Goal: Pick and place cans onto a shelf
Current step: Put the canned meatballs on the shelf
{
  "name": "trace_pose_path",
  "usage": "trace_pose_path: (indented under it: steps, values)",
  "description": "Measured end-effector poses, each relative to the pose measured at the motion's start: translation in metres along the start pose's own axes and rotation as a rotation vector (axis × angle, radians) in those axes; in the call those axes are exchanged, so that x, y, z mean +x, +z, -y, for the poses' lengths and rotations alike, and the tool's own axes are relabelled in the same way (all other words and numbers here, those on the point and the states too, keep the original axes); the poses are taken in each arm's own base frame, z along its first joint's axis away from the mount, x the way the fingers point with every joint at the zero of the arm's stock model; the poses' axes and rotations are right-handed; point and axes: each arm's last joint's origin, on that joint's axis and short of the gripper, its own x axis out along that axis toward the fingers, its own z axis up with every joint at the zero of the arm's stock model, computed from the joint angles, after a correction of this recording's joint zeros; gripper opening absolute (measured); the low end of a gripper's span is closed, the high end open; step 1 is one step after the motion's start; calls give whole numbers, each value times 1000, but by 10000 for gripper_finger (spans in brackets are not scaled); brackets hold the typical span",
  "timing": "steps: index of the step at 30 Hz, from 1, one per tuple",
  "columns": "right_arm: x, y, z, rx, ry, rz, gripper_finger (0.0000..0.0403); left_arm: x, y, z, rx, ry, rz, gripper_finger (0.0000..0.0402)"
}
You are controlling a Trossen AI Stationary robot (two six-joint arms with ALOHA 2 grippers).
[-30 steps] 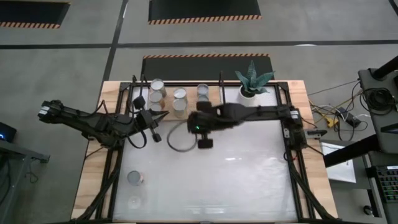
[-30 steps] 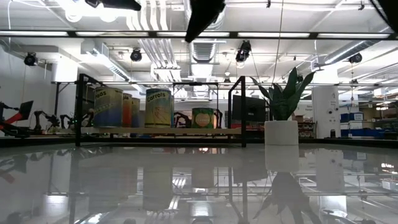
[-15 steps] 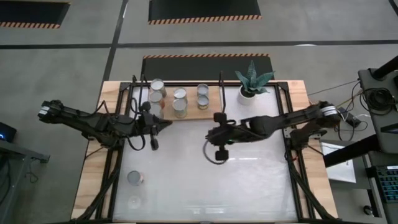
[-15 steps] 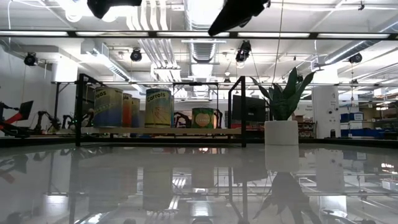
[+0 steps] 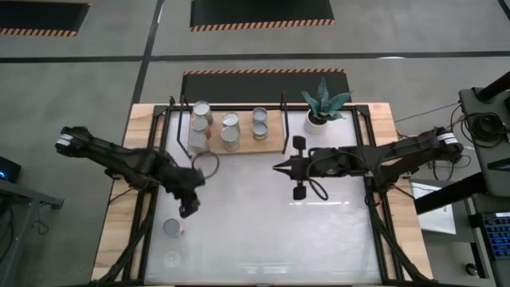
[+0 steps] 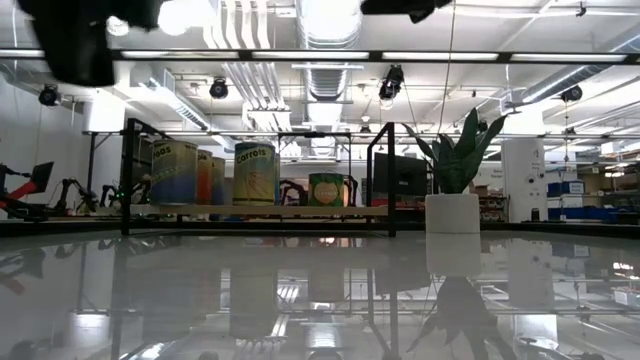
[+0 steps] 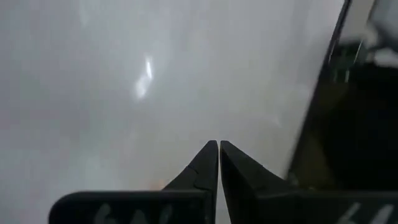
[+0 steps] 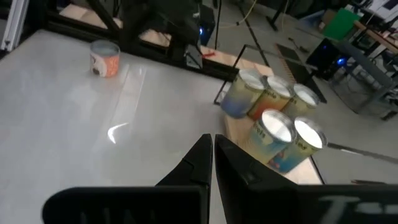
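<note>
Several cans (image 5: 230, 131) stand upright in rows on the wooden shelf (image 5: 275, 143) at the table's far edge; the low view shows their labels (image 6: 254, 172). One more can (image 5: 174, 228) stands alone on the white table near its left front. My left gripper (image 5: 186, 212) hangs shut above the table, slanting down, just on the far side of that lone can. My right gripper (image 5: 276, 169) is shut in mid-air over the table's middle, pointing toward the left edge. The right wrist view shows the shelf cans (image 8: 273, 124) and the lone can (image 8: 104, 58) ahead.
A white pot with a spiky green plant (image 5: 323, 108) stands right of the shelf at the far edge. Black frame rails (image 5: 159, 127) run round the table. A cable loop (image 5: 205, 163) hangs off the left arm near the shelf's front.
My right gripper has drawn back from the shelf's front toward the table's right edge and levelled out. My left gripper has swung from beside the shelf toward the near edge and the lone can, sinking, rolling and tipping downward. Both stay shut.
</note>
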Motion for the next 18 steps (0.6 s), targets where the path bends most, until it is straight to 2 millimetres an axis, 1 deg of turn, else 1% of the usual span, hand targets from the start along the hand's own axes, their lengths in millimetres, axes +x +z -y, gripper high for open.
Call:
trace_pose_path:
  steps: [2, 4, 6, 8, 11, 14, 18]
  values:
    - [-2, -7, -1, -1, 1, -7, 9, 12, -3, 3, -89, -26, -148, 0]
    - [-3, -10, -2, -18, -1, 3, 9, 26, -10, 8, -142, -33, -297, 0]
    - [-5, -12, -1, -33, 0, -1, 9, 36, -20, 14, -131, -12, -400, 0]
    - [-7, -11, -1, -28, -1, 7, 9, 44, -31, 18, -132, 51, -473, 0]
    - [-9, -13, -1, -25, -1, 4, 9, 55, -47, 24, -143, 148, -544, 0]
    - [-9, -16, -1, -39, 2, -7, 9, 64, -63, 29, -114, 241, -569, 0]
    - [-10, -14, -1, -43, 0, 1, 9, 76, -73, 32, -76, 325, -562, 0]
